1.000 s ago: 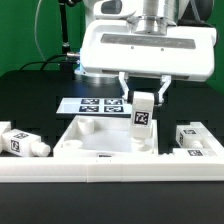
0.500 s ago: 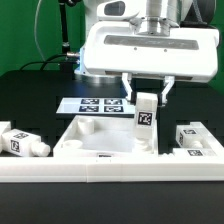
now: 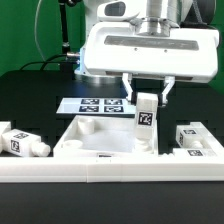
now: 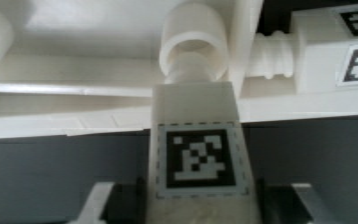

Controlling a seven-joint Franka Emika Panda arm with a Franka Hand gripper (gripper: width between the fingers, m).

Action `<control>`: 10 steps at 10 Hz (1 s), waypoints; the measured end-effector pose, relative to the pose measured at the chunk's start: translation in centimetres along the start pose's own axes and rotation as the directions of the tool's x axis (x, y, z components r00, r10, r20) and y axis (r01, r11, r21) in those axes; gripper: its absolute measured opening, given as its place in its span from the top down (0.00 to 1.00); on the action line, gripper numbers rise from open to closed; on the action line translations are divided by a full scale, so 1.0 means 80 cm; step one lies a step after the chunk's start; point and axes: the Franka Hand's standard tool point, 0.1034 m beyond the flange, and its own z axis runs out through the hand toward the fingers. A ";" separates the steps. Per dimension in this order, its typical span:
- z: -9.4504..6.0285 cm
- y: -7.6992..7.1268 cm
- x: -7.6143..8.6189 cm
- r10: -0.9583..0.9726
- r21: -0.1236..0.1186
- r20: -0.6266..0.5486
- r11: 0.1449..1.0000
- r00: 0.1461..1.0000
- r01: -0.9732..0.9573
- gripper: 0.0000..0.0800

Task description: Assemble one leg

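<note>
My gripper is shut on the leg, a small white post with a black-and-white tag on its side. I hold it upright over the corner of the large white tray-like piece on the exterior view's right. In the wrist view the leg runs between my fingers. The gripper clamps its upper part. Its rounded far end sits at the tray piece's inner corner. Whether that end touches the tray piece is not clear.
Another tagged white leg lies at the exterior view's left. One more leg lies at the right and also shows in the wrist view. The marker board lies behind the tray piece on the black table.
The gripper and the leg in it have shifted slightly toward the exterior view's right; over the last half second nothing moved.
</note>
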 end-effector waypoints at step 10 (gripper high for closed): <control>0.011 0.001 -0.018 -0.014 -0.010 0.019 1.000 1.000 0.015 0.64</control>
